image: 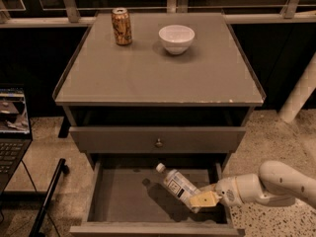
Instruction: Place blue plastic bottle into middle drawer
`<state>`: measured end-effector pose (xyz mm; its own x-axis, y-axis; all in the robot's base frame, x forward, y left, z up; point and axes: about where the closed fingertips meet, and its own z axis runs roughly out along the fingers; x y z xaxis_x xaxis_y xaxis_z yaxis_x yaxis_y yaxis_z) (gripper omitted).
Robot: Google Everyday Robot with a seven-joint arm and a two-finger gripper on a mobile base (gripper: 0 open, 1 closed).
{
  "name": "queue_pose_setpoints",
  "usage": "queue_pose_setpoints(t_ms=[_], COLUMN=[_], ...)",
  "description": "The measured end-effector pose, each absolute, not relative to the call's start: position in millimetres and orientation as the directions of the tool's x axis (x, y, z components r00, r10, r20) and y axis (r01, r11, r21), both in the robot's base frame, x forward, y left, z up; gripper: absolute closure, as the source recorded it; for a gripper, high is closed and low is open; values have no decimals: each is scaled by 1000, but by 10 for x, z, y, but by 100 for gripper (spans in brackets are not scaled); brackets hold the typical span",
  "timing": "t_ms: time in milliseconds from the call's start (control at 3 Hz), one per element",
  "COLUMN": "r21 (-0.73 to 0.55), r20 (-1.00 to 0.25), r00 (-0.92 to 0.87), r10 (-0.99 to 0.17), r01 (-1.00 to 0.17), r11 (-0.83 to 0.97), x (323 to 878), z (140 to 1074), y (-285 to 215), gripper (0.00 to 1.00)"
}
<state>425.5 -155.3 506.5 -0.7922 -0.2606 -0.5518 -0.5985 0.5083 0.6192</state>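
The grey cabinet [148, 78] filled most of the view, its flat top carrying 2 things near the back edge. Under the top sat a shut drawer front [123, 139] with 1 small round knob [159, 142]. Below it a drawer [118, 196] stood pulled out, its bare grey floor showing. A white arm [276, 184] reached in from the right, low beside the cabinet. A laptop [12, 127] stood open at the left edge. On the top, a white bowl [176, 38] sat right of a gold-brown can [121, 26], the 2 well apart. The bottle [177, 183] hung tilted over the right half of the open drawer, white cap up and to the left, its shadow on the drawer floor. The gripper [198, 201] was inside the drawer near the right wall, clamped on the bottle's lower end.
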Motion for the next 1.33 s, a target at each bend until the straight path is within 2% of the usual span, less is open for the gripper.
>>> queue_pose_setpoints(t_ms=[1000, 1333], r21=[664, 663], r20=[-407, -405], r00=[-902, -904], r10=[-142, -139], r01=[-399, -395], r11=[632, 636], x=[4690, 4699], z=[4197, 4186], y=[-1830, -1833], gripper=[100, 81])
